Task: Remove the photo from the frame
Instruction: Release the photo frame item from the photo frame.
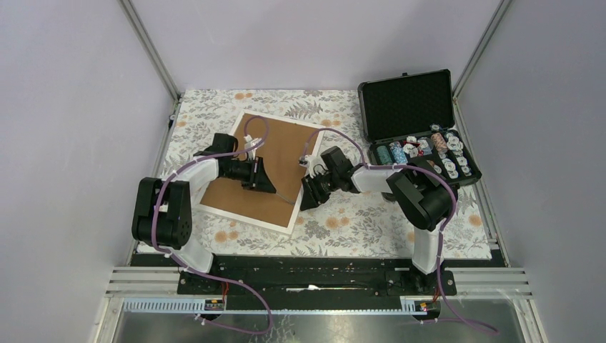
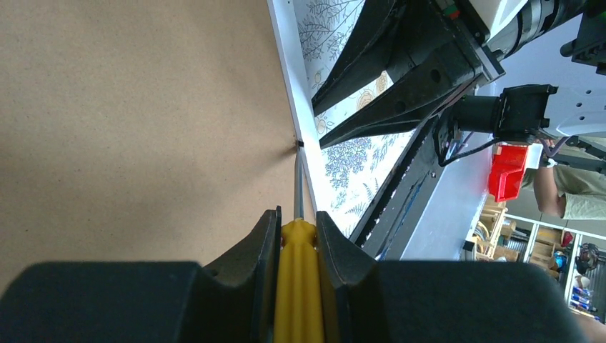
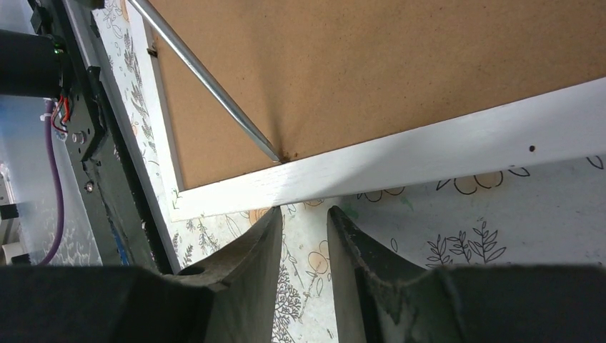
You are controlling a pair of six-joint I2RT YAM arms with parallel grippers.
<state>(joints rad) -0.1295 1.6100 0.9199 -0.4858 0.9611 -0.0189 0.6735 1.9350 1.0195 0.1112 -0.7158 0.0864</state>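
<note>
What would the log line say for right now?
left gripper: shut on screwdriver, tip at frame edge | right gripper: open, beside frame | photo: hidden

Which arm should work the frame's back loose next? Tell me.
Left. The left gripper is shut on the screwdriver, its tip at the inner edge of the frame; the right gripper is empty, just off the border.

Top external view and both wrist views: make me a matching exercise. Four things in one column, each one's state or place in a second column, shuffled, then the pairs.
Things:
1. frame
2. screwdriver
3. black case
4. right hand

States or places:
a. lid open, at the far right
b. empty, just off the frame's edge
c. lying flat, brown back up
d. clamped in the left hand

Pairs: 1-c, 2-d, 3-a, 4-b
</note>
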